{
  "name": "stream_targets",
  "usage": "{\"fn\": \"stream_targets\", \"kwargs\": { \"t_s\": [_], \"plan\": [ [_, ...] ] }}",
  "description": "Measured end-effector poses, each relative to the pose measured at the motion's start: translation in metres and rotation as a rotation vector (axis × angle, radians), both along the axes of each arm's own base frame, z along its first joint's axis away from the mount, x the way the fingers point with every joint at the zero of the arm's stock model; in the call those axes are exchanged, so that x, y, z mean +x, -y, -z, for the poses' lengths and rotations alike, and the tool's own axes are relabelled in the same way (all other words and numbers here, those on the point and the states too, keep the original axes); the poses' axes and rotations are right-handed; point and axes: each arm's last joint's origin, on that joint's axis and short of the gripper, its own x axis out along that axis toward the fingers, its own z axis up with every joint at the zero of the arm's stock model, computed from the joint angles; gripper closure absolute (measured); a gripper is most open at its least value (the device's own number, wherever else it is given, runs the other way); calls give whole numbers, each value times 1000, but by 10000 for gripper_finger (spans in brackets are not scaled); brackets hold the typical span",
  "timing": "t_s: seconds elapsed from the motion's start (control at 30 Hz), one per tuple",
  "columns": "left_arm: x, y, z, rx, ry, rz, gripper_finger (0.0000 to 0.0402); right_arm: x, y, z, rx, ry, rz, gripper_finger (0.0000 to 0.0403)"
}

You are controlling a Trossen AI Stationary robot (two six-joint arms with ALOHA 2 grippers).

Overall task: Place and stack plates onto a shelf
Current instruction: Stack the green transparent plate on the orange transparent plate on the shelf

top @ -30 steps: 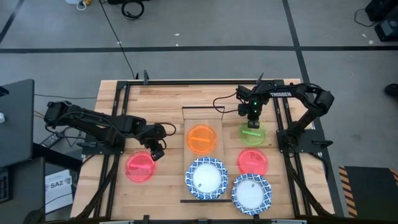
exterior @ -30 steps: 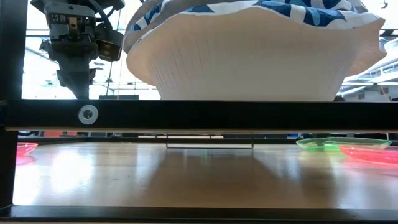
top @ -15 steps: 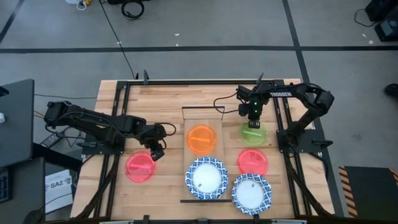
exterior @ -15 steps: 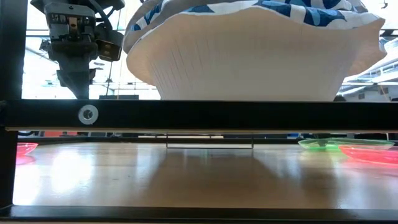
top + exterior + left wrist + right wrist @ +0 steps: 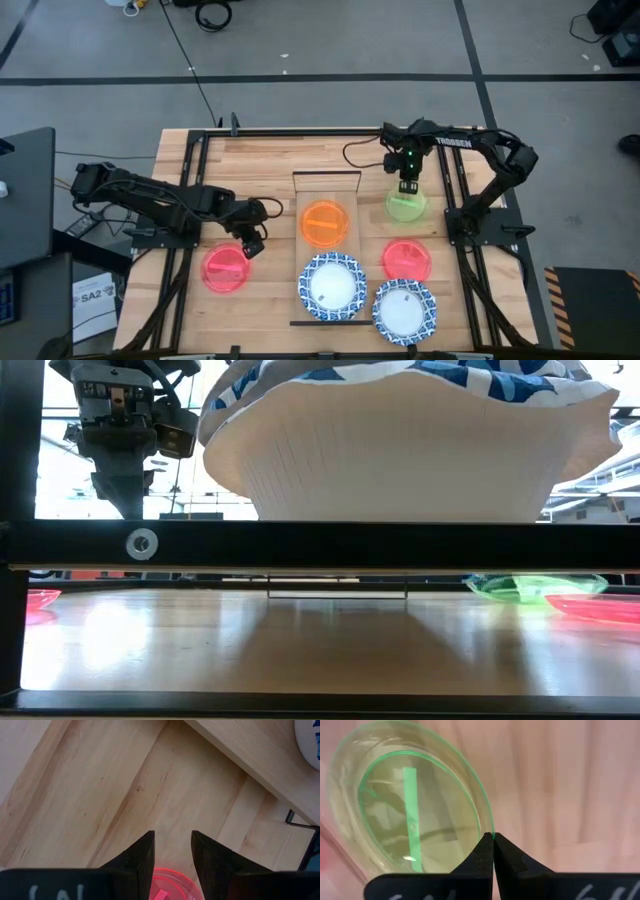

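Orange plate (image 5: 323, 224) and one blue-rimmed plate (image 5: 332, 286) sit on the shelf (image 5: 326, 183); right jaws (image 5: 493, 839) pinch the green plate's (image 5: 405, 207) rim, left jaws (image 5: 172, 851) open, others remain on the desk (image 5: 260, 160).

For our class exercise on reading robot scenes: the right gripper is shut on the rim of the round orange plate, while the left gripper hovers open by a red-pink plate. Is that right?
Not quite. The right gripper is shut on the rim of the round translucent yellow-green plate, as the right wrist view shows. The round orange plate lies untouched on the long light-wood shelf. The rest stands.
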Motion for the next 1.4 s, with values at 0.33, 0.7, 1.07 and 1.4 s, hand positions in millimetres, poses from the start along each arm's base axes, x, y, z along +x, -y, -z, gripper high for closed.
{"fn": "stream_targets", "kwargs": {
  "t_s": [0.33,0.7,1.07,1.4],
  "plan": [
    [0,0,0,0,0,0,267,8,22,-40,-101,44,35,396],
    [0,0,0,3,1,-1,267,12,33,-90,-136,80,54,396],
    [0,0,0,10,2,-4,267,11,12,-129,-33,10,86,395],
    [0,0,0,10,6,-4,267,31,-20,-133,51,43,70,395]
  ]
}}
